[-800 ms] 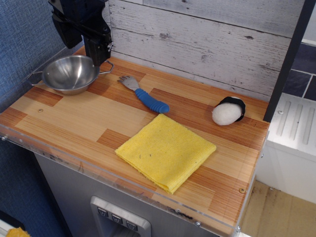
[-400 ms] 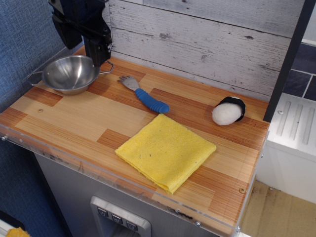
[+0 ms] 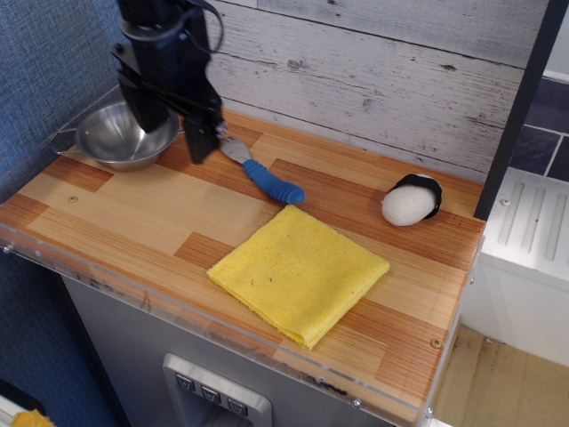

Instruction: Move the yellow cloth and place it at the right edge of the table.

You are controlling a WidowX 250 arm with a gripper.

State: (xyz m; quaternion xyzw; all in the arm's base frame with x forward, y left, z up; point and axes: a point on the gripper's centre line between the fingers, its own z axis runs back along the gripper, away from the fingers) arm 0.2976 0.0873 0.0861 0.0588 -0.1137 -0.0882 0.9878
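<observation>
The yellow cloth (image 3: 300, 272) lies flat and folded square on the front middle-right of the wood-plank table (image 3: 124, 213). Its right corner is well short of the table's right edge. My black gripper (image 3: 174, 133) hangs over the back left of the table, between the steel bowl (image 3: 120, 136) and the blue-handled fork (image 3: 265, 175). It is far up and to the left of the cloth. Its fingers stand apart with nothing between them.
A white and black round object (image 3: 411, 201) lies at the back right, near a dark post (image 3: 520, 98). A clear acrylic rim (image 3: 222, 325) runs along the front edge. A whitewashed plank wall (image 3: 373, 71) stands behind.
My gripper has moved down and to the right, from behind the bowl toward the fork's head. The cloth, bowl, fork and round object have not moved.
</observation>
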